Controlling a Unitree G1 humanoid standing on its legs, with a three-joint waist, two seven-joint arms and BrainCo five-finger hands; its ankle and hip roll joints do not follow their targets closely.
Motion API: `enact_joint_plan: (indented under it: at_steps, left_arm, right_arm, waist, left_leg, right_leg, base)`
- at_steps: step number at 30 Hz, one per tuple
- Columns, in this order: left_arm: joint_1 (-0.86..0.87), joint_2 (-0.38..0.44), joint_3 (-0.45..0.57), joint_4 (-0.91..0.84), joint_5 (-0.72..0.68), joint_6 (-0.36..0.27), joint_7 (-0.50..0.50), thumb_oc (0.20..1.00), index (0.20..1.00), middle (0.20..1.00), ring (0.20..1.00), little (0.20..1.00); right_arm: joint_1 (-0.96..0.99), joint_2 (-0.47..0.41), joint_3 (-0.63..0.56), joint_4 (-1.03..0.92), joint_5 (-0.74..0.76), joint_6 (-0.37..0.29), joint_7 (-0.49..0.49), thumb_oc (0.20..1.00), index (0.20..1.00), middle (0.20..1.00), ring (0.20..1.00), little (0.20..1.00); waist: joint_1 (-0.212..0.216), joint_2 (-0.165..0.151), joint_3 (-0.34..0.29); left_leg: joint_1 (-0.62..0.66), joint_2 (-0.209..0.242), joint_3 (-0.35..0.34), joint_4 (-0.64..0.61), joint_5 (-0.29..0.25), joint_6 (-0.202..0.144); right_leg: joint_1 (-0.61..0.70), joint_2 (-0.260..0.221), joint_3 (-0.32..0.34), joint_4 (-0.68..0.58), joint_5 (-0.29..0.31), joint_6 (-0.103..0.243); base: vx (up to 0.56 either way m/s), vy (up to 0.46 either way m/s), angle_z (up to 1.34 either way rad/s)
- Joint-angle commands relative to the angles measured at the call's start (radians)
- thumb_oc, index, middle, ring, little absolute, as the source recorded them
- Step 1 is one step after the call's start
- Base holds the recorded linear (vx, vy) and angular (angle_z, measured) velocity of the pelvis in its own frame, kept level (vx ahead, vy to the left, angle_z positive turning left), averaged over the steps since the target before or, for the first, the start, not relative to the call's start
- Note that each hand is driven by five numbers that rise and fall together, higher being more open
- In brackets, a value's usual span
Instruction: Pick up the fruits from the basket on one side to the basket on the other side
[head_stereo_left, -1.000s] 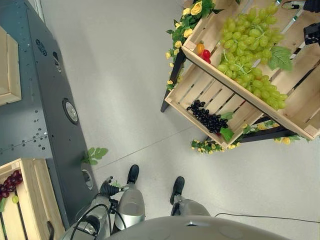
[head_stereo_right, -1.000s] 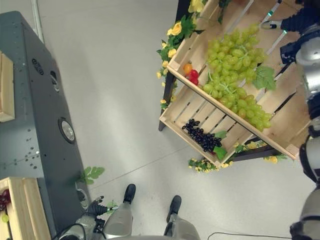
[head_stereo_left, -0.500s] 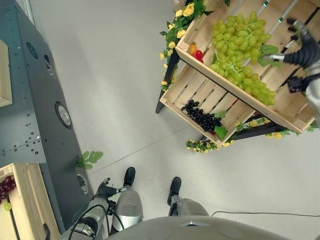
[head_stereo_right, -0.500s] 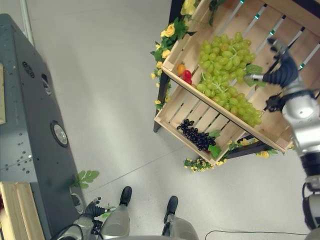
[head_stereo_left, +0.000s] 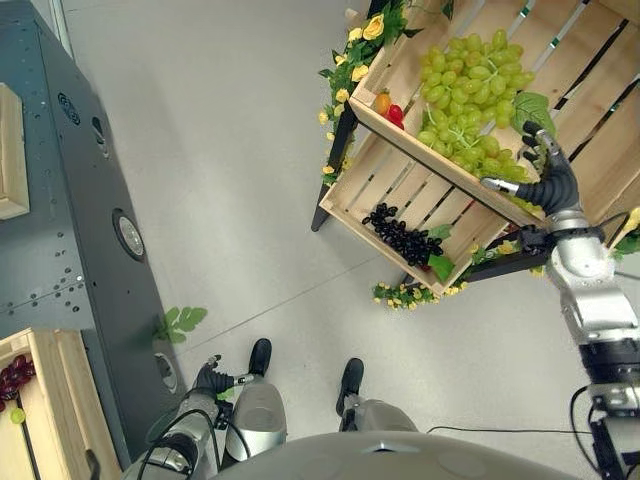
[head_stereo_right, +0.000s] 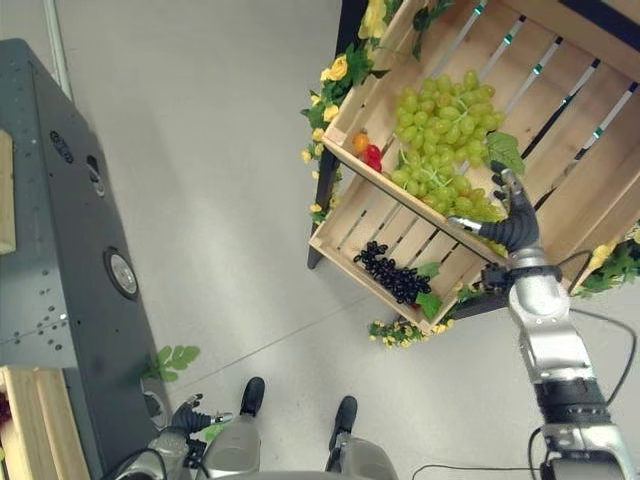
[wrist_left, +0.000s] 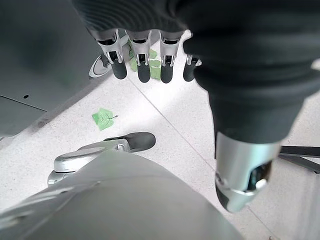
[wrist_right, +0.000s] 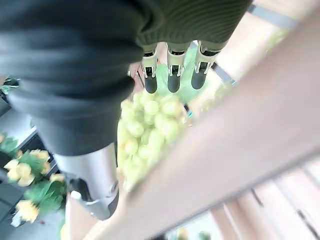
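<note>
Green plastic grape bunch (head_stereo_left: 470, 95) in slatted wooden crate (head_stereo_left: 600, 150), light, floppy; open-fingered right robot hand (head_stereo_left: 548, 180) should pinch its stem

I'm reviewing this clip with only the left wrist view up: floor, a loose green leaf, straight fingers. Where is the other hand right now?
Observer: The right hand is raised to the upper wooden crate of the stand on the robot's right, at the lower end of the green grapes.
Reviewer: Is it holding them yet?
Observer: No. In its own wrist view the fingers are straight above the bunch, curled round nothing.
Reviewer: Anything else on that stand?
Observer: A bunch of black grapes lies in the lower crate, and small red and orange fruits sit in the upper crate's corner.
Reviewer: And the destination?
Observer: A wooden crate at the robot's left already holds red grapes.
</note>
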Motion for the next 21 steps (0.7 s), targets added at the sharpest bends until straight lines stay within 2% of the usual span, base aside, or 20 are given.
enact_joint_plan:
  at_steps: [1, 6, 10, 14, 21]
  left_arm:
    - [-0.023, -0.027, 0.012, 0.055, 0.049, -0.004, 0.008, 1.0, 1.0, 1.0, 1.0, 1.0]
    - [-0.021, -0.029, 0.028, 0.059, 0.061, -0.006, 0.025, 1.0, 1.0, 1.0, 1.0, 1.0]
    - [-0.019, -0.031, 0.035, 0.057, 0.067, -0.004, 0.026, 1.0, 1.0, 1.0, 1.0, 1.0]
    - [-0.02, -0.04, 0.041, 0.066, 0.068, -0.006, 0.044, 1.0, 1.0, 1.0, 1.0, 1.0]
    - [-0.023, -0.048, 0.044, 0.078, 0.076, -0.006, 0.058, 1.0, 1.0, 1.0, 1.0, 1.0]
  right_arm:
    - [0.076, 0.002, -0.015, -0.115, -0.018, -0.06, 0.026, 1.0, 1.0, 1.0, 1.0, 1.0]
    - [0.181, 0.103, 0.006, -0.174, 0.011, -0.084, 0.055, 1.0, 1.0, 1.0, 1.0, 1.0]
    - [0.219, 0.117, 0.017, -0.203, 0.0, -0.083, 0.075, 1.0, 1.0, 1.0, 1.0, 1.0]
    - [0.285, 0.175, 0.05, -0.208, 0.048, -0.097, 0.092, 1.0, 1.0, 1.0, 1.0, 1.0]
    - [0.333, 0.202, 0.089, -0.215, 0.067, -0.11, 0.102, 1.0, 1.0, 1.0, 1.0, 1.0]
  waist:
    - [-0.02, 0.008, -0.07]
    - [-0.039, 0.01, -0.08]
    - [-0.046, 0.013, -0.083]
    - [-0.063, 0.02, -0.088]
    - [-0.076, 0.03, -0.099]
  left_leg:
    - [-0.017, -0.038, 0.029, 0.001, -0.07, 0.04]
    - [-0.002, -0.043, 0.041, 0.001, -0.075, 0.045]
    - [0.005, -0.045, 0.045, 0.002, -0.078, 0.047]
    - [0.019, -0.048, 0.052, 0.002, -0.082, 0.051]
    - [0.04, -0.052, 0.065, 0.002, -0.092, 0.054]
  right_leg:
    - [0.002, -0.055, 0.01, 0.004, -0.011, 0.09]
    - [0.009, -0.058, 0.018, 0.004, -0.009, 0.091]
    - [0.014, -0.06, 0.02, 0.005, -0.011, 0.092]
    - [0.021, -0.063, 0.026, 0.008, -0.012, 0.093]
    - [0.033, -0.07, 0.033, 0.01, -0.013, 0.094]
  base:
    - [0.0, 0.0, 0.0]
    - [0.0, 0.022, -0.04]
    - [0.0, 0.022, -0.07]
    - [0.0, 0.016, -0.04]
    - [0.01, 0.017, -0.05]
